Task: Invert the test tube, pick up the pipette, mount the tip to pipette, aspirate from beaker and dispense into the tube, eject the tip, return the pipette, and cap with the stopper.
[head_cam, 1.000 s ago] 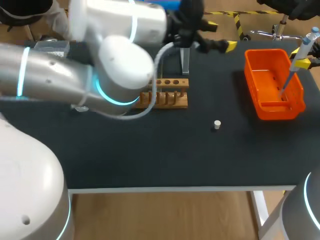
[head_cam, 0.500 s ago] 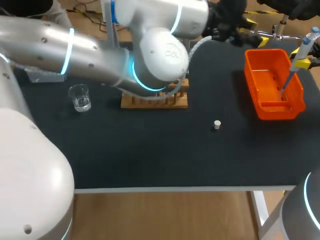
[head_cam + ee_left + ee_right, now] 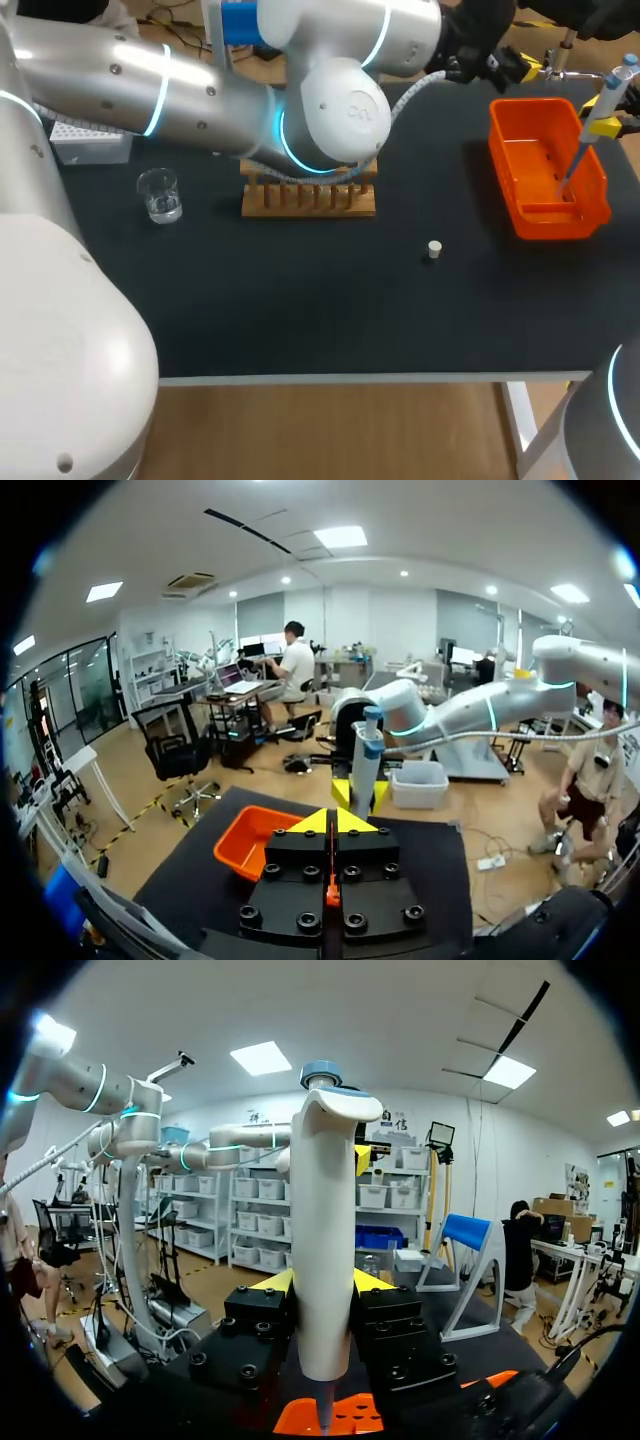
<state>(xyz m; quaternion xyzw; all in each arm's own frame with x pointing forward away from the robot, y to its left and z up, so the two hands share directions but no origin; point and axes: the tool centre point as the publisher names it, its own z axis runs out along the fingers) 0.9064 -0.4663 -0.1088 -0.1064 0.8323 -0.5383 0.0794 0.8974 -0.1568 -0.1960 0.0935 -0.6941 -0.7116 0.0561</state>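
The right end effector [image 3: 322, 1285] clamps the white pipette [image 3: 323, 1240] upright between its 2 fingers. The pipette's thin lower end hangs over the orange bin [image 3: 530, 215] at the right side of the tabletop [image 3: 300, 300]. The left end effector [image 3: 337, 822] is pinched narrow with nothing in it, over the far edge near the bin. The wooden rack [image 3: 310, 200] sits mid-tabletop, partly under the left arm [image 3: 200, 100]. The beaker [image 3: 160, 195] stands well to its left. The small white stopper [image 3: 432, 249] lies nearer the front, to the rack's right.
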